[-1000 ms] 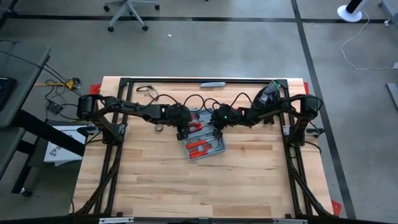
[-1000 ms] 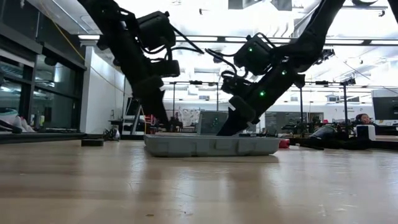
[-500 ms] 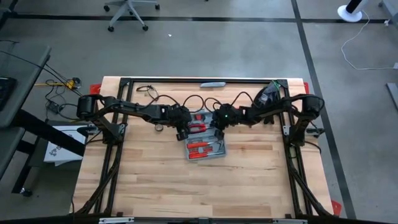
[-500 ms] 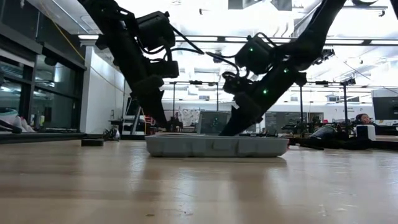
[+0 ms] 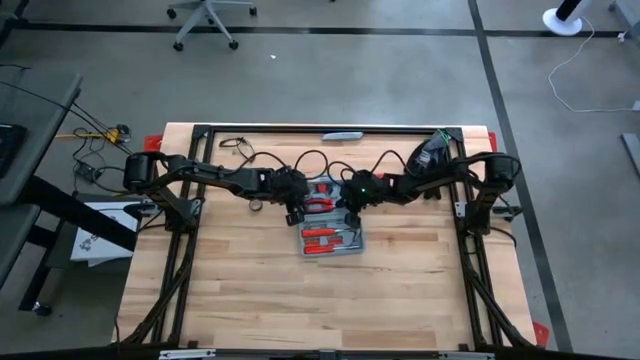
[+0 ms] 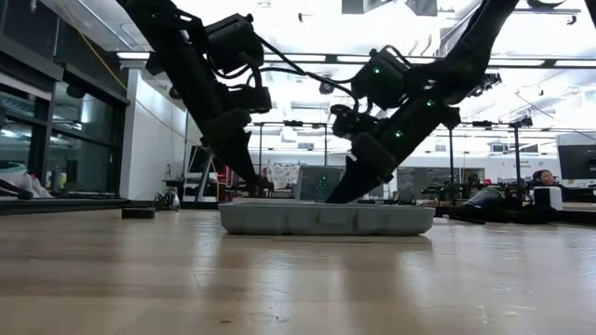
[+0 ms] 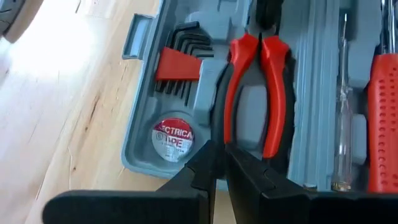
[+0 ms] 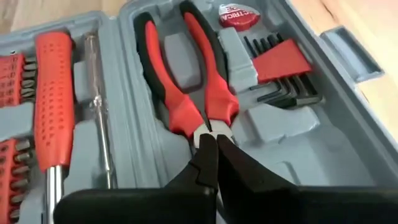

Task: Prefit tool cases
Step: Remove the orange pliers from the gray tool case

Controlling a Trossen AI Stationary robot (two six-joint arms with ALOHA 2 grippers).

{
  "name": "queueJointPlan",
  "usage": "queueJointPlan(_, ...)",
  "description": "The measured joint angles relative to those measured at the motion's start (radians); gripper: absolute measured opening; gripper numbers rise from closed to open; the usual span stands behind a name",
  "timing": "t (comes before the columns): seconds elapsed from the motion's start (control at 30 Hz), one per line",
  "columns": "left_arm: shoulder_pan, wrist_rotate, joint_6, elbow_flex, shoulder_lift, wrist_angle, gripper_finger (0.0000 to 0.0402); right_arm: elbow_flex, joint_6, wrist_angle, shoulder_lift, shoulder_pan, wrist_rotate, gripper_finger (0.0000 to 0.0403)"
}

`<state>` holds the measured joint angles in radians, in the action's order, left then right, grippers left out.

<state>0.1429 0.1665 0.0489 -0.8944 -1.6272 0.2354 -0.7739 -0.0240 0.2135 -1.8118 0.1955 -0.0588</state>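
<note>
The tool case (image 5: pixel 332 240) lies open at the table's middle, and its grey moulded inside (image 8: pixel 280 143) holds red-handled tools. Red pliers (image 8: pixel 211 81) lie in a slot of the far half, beside hex keys (image 7: pixel 180 59) and a tape roll (image 7: pixel 173 137). My left gripper (image 7: pixel 219 155) stands shut at the handle end of the pliers (image 7: pixel 273 81). My right gripper (image 8: pixel 211 146) is shut at the pliers' head. In the low view the case (image 6: pixel 326 219) lies flat on the table, with both arms slanting down into it. My left gripper's shut fingertips (image 7: pixel 208 158) stand over the free end of one pliers handle (image 7: pixel 217 130), slanting down from the table's left. The fingertips hide that end, and I cannot tell whether they touch it. My right gripper's shut fingertips (image 8: pixel 205 149) sit on the pliers' metal head (image 8: pixel 202 129). They slant down from the table's right and lie along the pliers. The pliers lie flat in their slot.
A red-handled screwdriver (image 8: pixel 53 93) and a thin tester (image 8: pixel 99 112) fill the case's other slots. A cable (image 5: pixel 235 143) and a grey bar (image 5: pixel 342 135) lie at the table's far edge. Black frame rails (image 5: pixel 470 240) run along both sides. The table's near half is bare wood (image 5: pixel 320 310).
My right gripper's fingers have come together over the pliers' head. The case has turned a little on the table and lies squarer to the table's edges than a second ago.
</note>
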Motion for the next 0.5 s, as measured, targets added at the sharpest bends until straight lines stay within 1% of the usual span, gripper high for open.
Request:
queueJointPlan(0.07, 0.0, 0.0, 0.0, 0.0, 0.0, 0.003, 0.0026, 0.006, 0.005, -0.013, 0.043, -0.012, 0.012, 0.0)
queueJointPlan(0.17, 0.0, -0.002, 0.0, 0.0, 0.0, 0.002, 0.0026, 0.008, 0.035, -0.023, 0.126, -0.039, 0.078, 0.0)
queueJointPlan(0.23, 0.0, -0.001, 0.0, 0.0, 0.0, 0.0, 0.0026, 0.003, 0.048, -0.024, 0.147, -0.05, 0.095, 0.0)
queueJointPlan(0.27, 0.0, -0.001, 0.0, 0.0, 0.0, -0.003, 0.0026, 0.002, 0.048, -0.044, 0.14, -0.05, 0.092, 0.0)
queueJointPlan(0.33, 0.0, 0.0, 0.0, 0.001, 0.0, -0.004, 0.0026, 0.007, 0.039, -0.093, 0.087, -0.036, 0.075, 0.0)
queueJointPlan(0.4, 0.0, -0.003, 0.0, 0.001, 0.0, -0.004, 0.0026, 0.001, 0.02, -0.102, 0.053, -0.018, 0.057, 0.0)
queueJointPlan(0.5, -0.003, -0.004, 0.0, 0.001, 0.0, -0.004, 0.0026, -0.001, -0.002, -0.121, 0.047, -0.003, 0.049, 0.0)
